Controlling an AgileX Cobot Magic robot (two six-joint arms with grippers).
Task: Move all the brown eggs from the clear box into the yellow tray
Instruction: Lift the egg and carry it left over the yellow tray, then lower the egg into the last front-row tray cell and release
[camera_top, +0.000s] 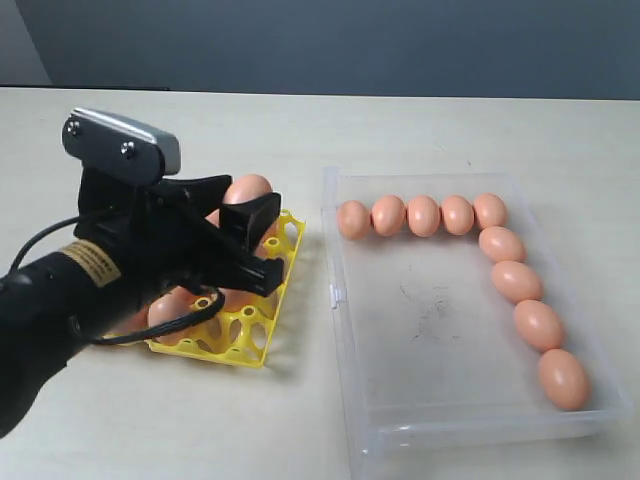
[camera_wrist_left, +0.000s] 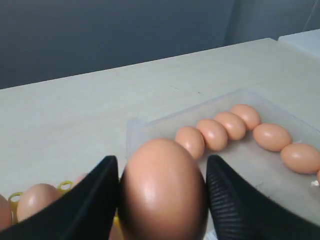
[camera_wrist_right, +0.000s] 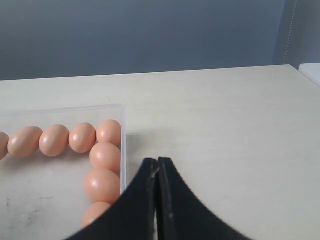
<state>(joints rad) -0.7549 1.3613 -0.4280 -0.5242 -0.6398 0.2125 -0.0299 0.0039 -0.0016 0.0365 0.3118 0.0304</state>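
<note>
The left end effector (camera_wrist_left: 161, 172) is seen closed on one smooth, matte orange-brown egg (camera_wrist_left: 162, 200), gripped across its middle over the bright yellow lattice plastic egg tray (camera_top: 250, 338), where several eggs are already seated. The right end effector (camera_wrist_right: 158, 167) is shown empty, jaws pressed together, just beside the large transparent plastic box (camera_top: 430, 320). Nine brown eggs (camera_top: 423, 215) lie in that box, lined along two walls. The shell is judged light, rigid, slick and brittle. It is best taken at its widest girth with gentle pressure.
</note>
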